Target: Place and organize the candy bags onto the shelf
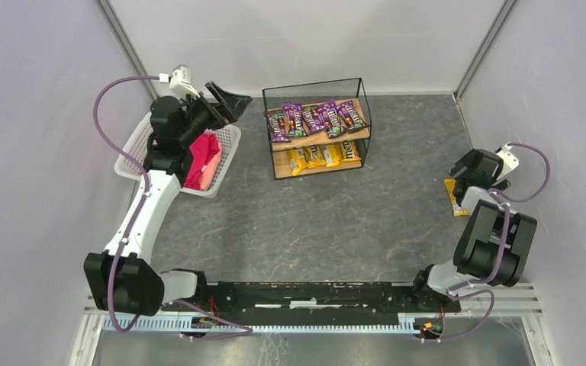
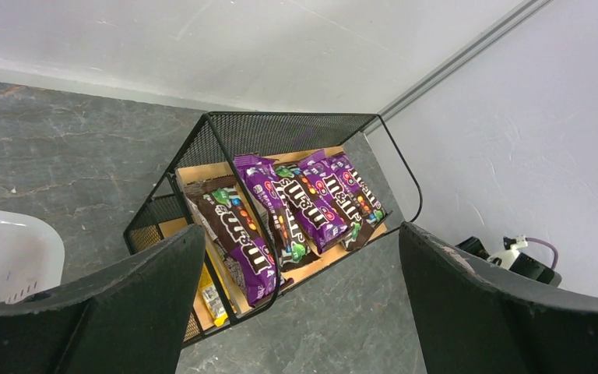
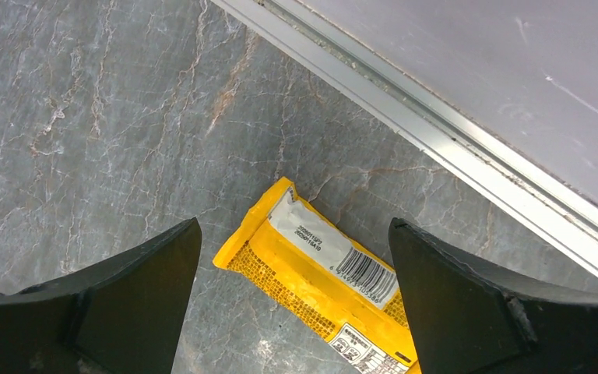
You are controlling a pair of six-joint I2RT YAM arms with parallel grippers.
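One yellow bag [image 3: 319, 273] — below right end effector [image 3: 293, 226]

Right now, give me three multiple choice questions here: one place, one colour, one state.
1. Packets on the top board of the black wire-mesh wooden shelf are: A) purple B) green C) white.
2. The loose glossy yellow candy packet lies on the: A) lower board B) grey marbled table by the right wall C) top board.
3. The right arm's jaws are: A) shut on a packet B) shut empty C) open.
A: purple packets fill it. B: bare table surrounds it. C: they stand wide apart over it.
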